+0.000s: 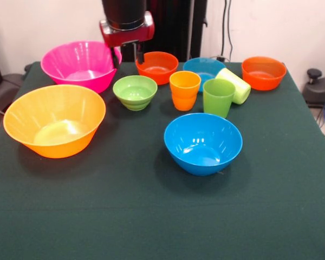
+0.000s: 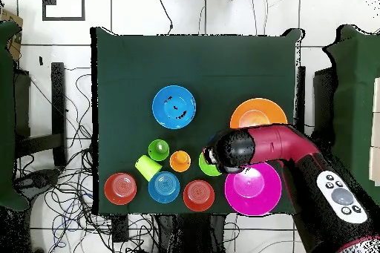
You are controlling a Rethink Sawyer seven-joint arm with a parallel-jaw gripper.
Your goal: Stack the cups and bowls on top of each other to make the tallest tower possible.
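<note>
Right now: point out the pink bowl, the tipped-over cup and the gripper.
pink bowl (image 1: 76,67), front view, inner wall.
lime-yellow cup (image 1: 235,84), front view, its side.
gripper (image 1: 128,54), front view, between the fingers.

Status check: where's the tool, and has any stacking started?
Tool hangs beside the pink bowl, holding nothing; grip state unclear. No tower: bowls all separate. Lime-yellow cup tipped against green cup. Nothing blocking.
</note>
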